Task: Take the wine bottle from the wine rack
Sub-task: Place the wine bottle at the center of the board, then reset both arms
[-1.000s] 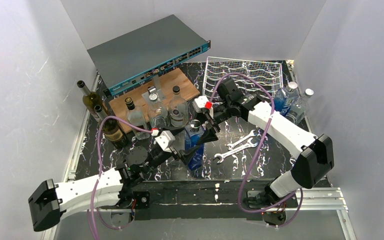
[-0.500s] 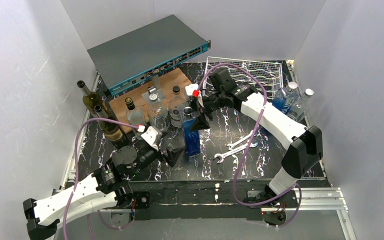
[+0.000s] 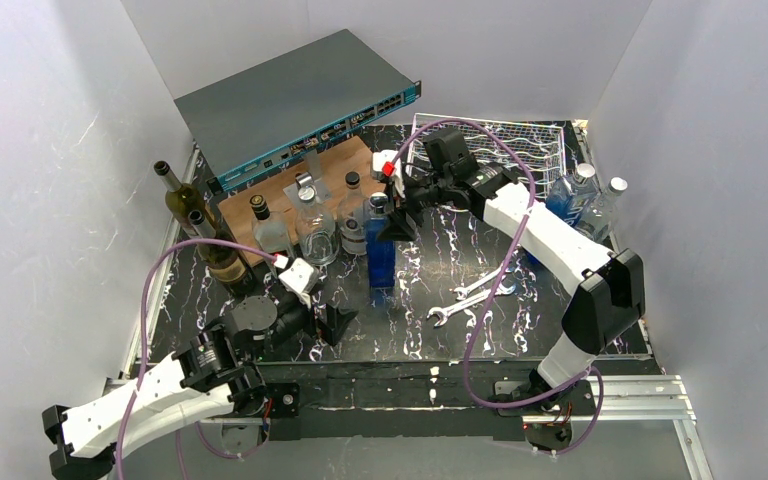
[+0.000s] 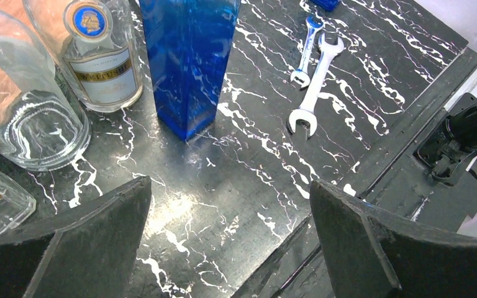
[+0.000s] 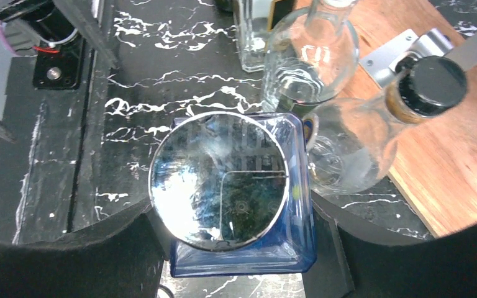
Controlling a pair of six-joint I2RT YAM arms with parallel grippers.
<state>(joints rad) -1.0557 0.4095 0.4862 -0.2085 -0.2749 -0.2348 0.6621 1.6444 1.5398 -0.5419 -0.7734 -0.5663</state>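
The wine bottle [image 3: 381, 262], a tall square blue glass one with a round silver cap [image 5: 220, 180], stands upright on the black marble table, its base [image 4: 186, 127] on the surface. My right gripper [image 3: 392, 212] comes from the right, shut on the bottle's top, with a finger on either side of the blue shoulder [image 5: 242, 264]. The white wire wine rack [image 3: 525, 145] lies at the back right with nothing in its cradles. My left gripper [image 3: 332, 325] is well above the table at the near left, open with nothing in it, its fingers [image 4: 99, 236] apart from the bottle.
A grey network switch [image 3: 290, 100] leans at the back left above a wooden board [image 3: 295, 185]. Several clear bottles [image 3: 315, 235] crowd the blue one's left side. Two dark bottles [image 3: 210, 240] stand far left, two wrenches [image 3: 475, 290] lie right, and water bottles [image 3: 580, 200] stand beside the rack.
The right arm has swung the blue bottle from a tilt to upright and carried it back toward the board. The left gripper has drawn back to the near left, away from the bottle.
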